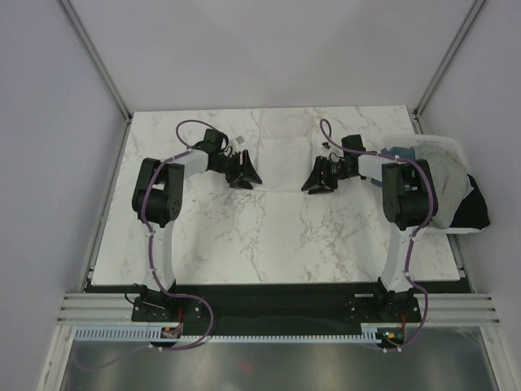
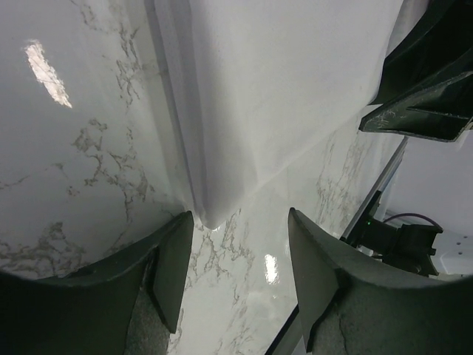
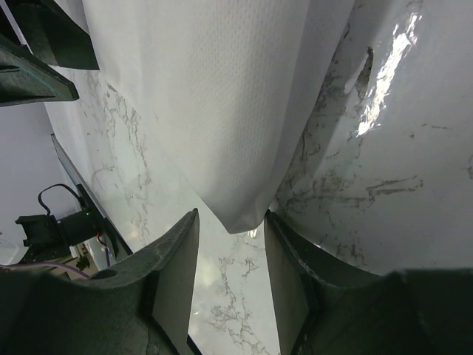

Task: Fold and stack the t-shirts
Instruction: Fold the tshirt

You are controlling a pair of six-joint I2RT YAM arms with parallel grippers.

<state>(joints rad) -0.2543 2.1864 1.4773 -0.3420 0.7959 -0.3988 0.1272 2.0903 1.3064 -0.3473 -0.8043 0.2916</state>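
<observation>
Now straddling both near corners of the white t-shirt (image 1: 281,155), lying flat by the middle of the far edge of the table (image 1: 244,244), left gripper (image 1: 242,179) at one, right gripper (image 1: 316,182) at the other, holding both pairs of fingers (image 2: 168,274) apart, pinching nothing yet. Probably lining up to lift that hem and fold it over. Barely showing the cloth's outline from above, white on pale stone. Hiding some of the other t-shirts (image 1: 446,175), in the bin (image 1: 440,138) at the right edge, behind the right arm (image 1: 403,191).

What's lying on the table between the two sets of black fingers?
A white t-shirt lies flat on the marble table between the left fingers and the right fingers. The top view shows it best.
</observation>
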